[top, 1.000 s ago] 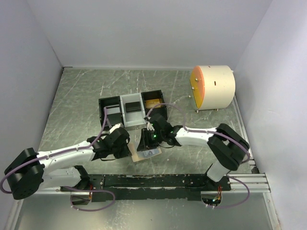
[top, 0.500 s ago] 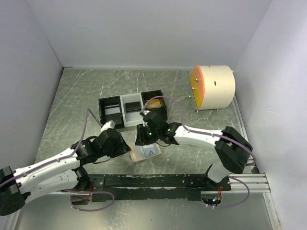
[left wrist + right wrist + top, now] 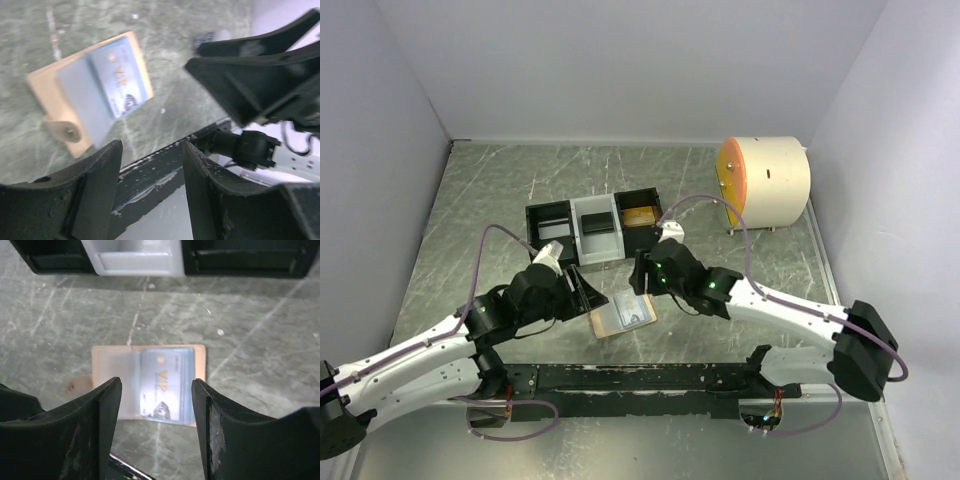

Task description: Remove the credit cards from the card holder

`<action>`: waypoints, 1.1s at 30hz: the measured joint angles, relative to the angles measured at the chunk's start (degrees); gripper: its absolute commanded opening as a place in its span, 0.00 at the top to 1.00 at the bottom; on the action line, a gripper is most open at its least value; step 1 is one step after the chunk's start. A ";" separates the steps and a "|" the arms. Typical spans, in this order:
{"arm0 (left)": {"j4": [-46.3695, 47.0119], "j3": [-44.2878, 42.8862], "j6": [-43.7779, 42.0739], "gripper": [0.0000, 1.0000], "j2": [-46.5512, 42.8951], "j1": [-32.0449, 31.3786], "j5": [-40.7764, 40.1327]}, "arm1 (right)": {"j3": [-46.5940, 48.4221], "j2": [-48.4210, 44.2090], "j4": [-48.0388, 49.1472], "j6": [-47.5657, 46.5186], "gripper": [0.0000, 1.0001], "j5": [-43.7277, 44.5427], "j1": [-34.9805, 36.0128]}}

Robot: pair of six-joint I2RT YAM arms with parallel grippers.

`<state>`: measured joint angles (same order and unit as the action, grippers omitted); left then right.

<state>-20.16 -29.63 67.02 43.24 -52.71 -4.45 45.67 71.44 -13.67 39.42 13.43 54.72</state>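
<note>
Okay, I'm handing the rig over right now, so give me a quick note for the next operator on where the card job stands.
Left gripper: open, empty, raised beside the card holder.
Right gripper: open, empty, above the holder.
The card holder lies open and flat on the table, in front of the tray.
Done: a gold card and a black card lie in separate tray compartments.
Left: one VIP card sits in the holder's pocket and needs pulling out.
</note>
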 measured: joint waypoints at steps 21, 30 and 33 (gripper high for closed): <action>26.86 3.30 0.48 0.35 22.38 -3.34 0.20 | -18.21 -13.42 5.33 0.63 0.48 -3.04 -3.08; 29.05 4.79 2.80 0.43 26.32 -4.13 -4.74 | -18.56 -9.11 12.28 1.68 0.57 -14.73 -6.03; 31.43 6.34 4.42 0.49 28.06 -4.20 -5.01 | -17.62 -7.15 13.03 1.64 0.63 -17.18 -6.27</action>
<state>11.27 -23.29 71.44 71.31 -56.90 -9.45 28.05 64.29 -0.64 41.06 -3.75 48.45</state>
